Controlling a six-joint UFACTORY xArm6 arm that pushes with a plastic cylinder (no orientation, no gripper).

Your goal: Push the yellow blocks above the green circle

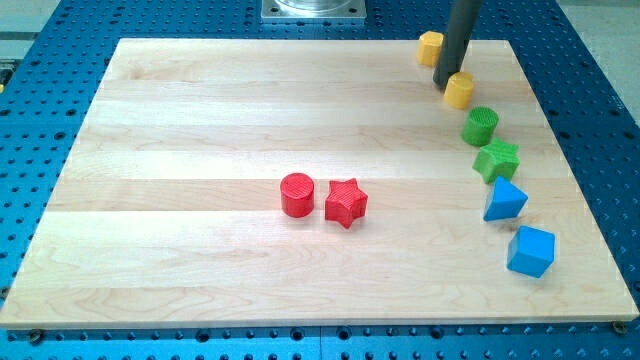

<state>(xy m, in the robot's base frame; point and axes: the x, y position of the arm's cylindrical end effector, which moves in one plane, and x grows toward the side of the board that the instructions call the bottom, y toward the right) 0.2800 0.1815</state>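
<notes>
Starting at the view's left, the wooden board [150,200] carries nothing until its middle, where a red cylinder [297,194] and a red star [346,203] sit just beside each other, well apart from anything this task concerns. Moving toward the view's right, the first yellow block [430,48] lies near the board's top edge, its shape hard to make out because the rod partly hides it. My tip [446,87] comes next: it is a plain rod end with nothing to spread or pinch, so there is no grasp to report, and it stands between the two yellow blocks, touching or very nearly touching the left flank of the second yellow block [459,90]. That second yellow block sits just above and slightly left of the green circle [481,126], close to it but seemingly not in contact. Below the green circle a line runs down the right side: a green star [497,160], a blue triangular block [504,200], and a blue cube [530,251]. As I judge it, the task is nearly done, since both yellow blocks already lie higher in the view than the green circle. What may remain is bringing the upper yellow block closer in, so the pair sits together directly over the circle.
</notes>
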